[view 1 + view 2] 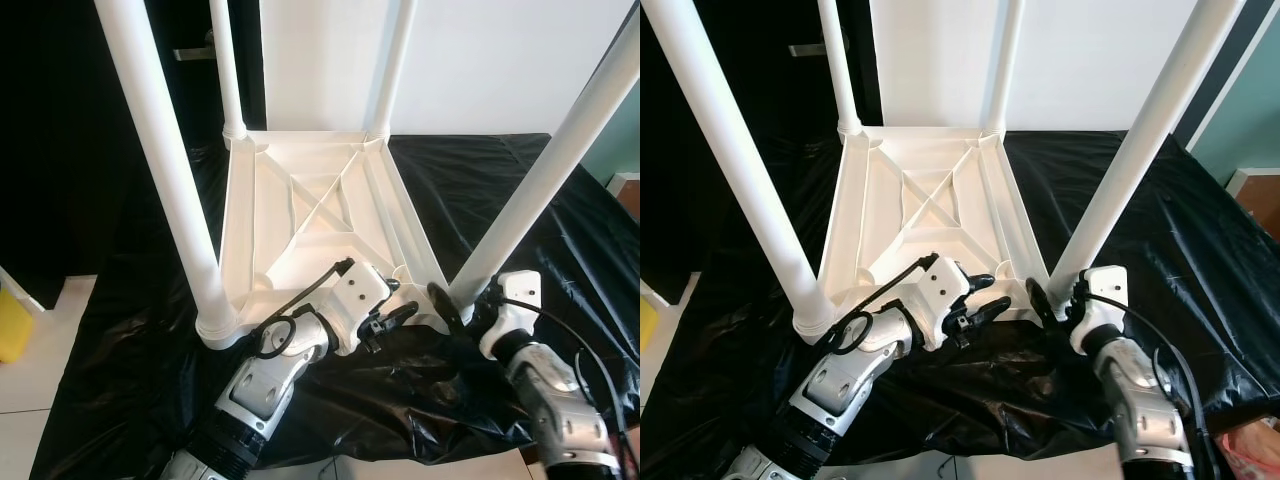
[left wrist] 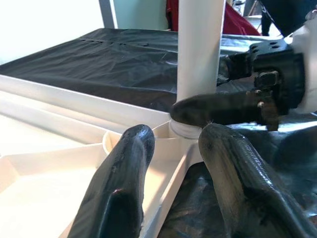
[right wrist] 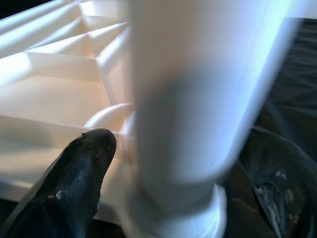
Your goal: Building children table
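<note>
A white plastic table [image 1: 300,215] lies upside down on a black sheet [image 1: 470,180], its four legs pointing up. My left gripper [image 1: 405,300] is open at the table's near rim, close to the near right corner. In the left wrist view one of its fingers [image 2: 124,183] hangs over the ribbed underside and the other over the sheet. My right gripper [image 1: 468,302] is open and straddles the base of the near right leg [image 1: 545,175]. In the right wrist view that leg [image 3: 193,99] stands between the fingers, with a sliver of gap at one fingertip [image 3: 86,153].
The near left leg [image 1: 165,170] rises at a slant beside my left arm. The far right leg stands against a white wall. A yellow object [image 1: 12,325] sits on the pale floor [image 1: 30,390] at the left. The sheet is rumpled under both arms.
</note>
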{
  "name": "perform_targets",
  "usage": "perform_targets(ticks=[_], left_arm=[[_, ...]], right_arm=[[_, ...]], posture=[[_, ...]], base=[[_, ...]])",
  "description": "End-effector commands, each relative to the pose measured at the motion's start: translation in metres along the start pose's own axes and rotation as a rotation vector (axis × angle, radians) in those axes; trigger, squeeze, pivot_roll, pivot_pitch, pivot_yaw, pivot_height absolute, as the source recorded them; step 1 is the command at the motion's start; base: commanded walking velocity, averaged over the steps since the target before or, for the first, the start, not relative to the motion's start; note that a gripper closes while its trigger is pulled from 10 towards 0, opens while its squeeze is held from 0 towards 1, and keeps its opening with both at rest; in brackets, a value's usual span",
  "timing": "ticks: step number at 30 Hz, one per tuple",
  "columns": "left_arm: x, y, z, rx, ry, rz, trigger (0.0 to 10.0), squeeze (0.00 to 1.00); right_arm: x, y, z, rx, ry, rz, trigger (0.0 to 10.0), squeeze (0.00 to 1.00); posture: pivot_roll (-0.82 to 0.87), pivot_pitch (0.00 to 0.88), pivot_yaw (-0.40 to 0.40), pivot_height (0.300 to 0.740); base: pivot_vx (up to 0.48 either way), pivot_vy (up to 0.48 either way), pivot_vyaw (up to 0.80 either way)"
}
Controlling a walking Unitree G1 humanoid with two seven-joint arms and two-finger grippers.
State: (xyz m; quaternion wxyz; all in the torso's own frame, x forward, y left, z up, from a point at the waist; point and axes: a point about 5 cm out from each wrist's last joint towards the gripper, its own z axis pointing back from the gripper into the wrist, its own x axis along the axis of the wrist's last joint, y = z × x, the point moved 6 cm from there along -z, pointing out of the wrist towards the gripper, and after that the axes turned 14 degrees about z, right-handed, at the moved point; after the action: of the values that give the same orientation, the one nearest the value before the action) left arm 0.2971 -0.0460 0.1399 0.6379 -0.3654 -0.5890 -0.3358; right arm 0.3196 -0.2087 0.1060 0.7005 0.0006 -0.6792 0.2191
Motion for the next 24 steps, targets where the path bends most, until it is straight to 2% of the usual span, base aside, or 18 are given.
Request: perform_targets(ticks=[1,3,4,6,8,10,13,14,17,18,19,20,24], left_arm=[[-0.001,0.000,-0.002,0.012,0.001,-0.006,10.0,0.00],[-0.001,0.000,-0.002,0.012,0.001,-0.006,10.0,0.00],[-0.001,0.000,-0.002,0.012,0.000,-0.005,10.0,0.00],[-0.001,0.000,-0.002,0.012,0.000,-0.005,10.0,0.00],[0.000,0.001,-0.002,0.012,-0.001,-0.007,10.0,0.00],[0.000,0.001,-0.002,0.012,-0.001,-0.007,10.0,0.00],[0.001,0.003,-0.002,0.010,-0.002,-0.013,10.0,0.00],[0.002,0.003,-0.002,0.010,-0.003,-0.014,10.0,0.00],[0.002,0.003,-0.002,0.010,-0.003,-0.015,10.0,0.00],[0.002,0.003,-0.002,0.012,-0.003,-0.015,10.0,0.00],[0.002,0.003,-0.002,0.012,-0.003,-0.015,10.0,0.00],[0.002,0.004,-0.001,0.019,-0.005,-0.015,10.0,0.00],[0.002,0.004,0.000,0.022,-0.006,-0.012,10.0,0.00]], right_arm=[[0.000,0.000,0.001,0.083,-0.014,0.008,10.0,0.00],[0.000,0.000,0.001,0.083,-0.014,0.008,10.0,0.00],[-0.001,0.001,0.001,0.137,-0.018,0.029,10.0,0.00],[-0.001,0.001,0.001,0.137,-0.018,0.029,10.0,0.00],[-0.004,0.003,-0.005,0.226,-0.006,0.069,10.0,0.00],[-0.004,0.003,-0.005,0.226,-0.006,0.069,10.0,0.00],[-0.006,0.002,-0.021,0.276,0.004,0.132,10.0,0.00],[-0.005,0.003,-0.025,0.279,0.003,0.143,4.7,0.00],[-0.005,0.003,-0.027,0.281,0.002,0.149,4.7,0.00],[-0.005,0.005,-0.027,0.293,0.000,0.147,0.9,0.00],[-0.005,0.005,-0.027,0.293,0.000,0.147,0.9,0.00],[-0.008,0.009,-0.026,0.304,0.001,0.141,0.0,0.00],[-0.014,0.011,-0.022,0.320,0.007,0.131,0.0,0.00]], posture=[[-0.05,0.000,-0.056,0.740],[-0.05,0.000,-0.056,0.740],[-0.05,0.000,-0.055,0.740],[-0.05,0.000,-0.055,0.740],[-0.05,0.000,-0.051,0.740],[-0.05,0.000,-0.051,0.740],[-0.04,0.000,-0.047,0.740],[-0.04,0.000,-0.050,0.740],[-0.03,0.000,-0.051,0.740],[-0.03,0.000,-0.054,0.740],[-0.03,0.000,-0.054,0.740],[-0.02,0.000,-0.060,0.740],[-0.02,0.000,-0.059,0.740]], base=[[0.000,0.000,0.00],[0.000,0.000,0.00],[0.000,0.000,0.00],[0.000,0.000,0.00],[0.000,0.000,0.00],[0.000,0.000,0.00],[0.000,0.000,0.00],[0.000,0.000,0.00],[0.000,0.000,0.00],[0.000,0.000,0.00],[0.000,0.000,0.00],[0.000,0.000,0.00],[0.000,0.000,0.00]])
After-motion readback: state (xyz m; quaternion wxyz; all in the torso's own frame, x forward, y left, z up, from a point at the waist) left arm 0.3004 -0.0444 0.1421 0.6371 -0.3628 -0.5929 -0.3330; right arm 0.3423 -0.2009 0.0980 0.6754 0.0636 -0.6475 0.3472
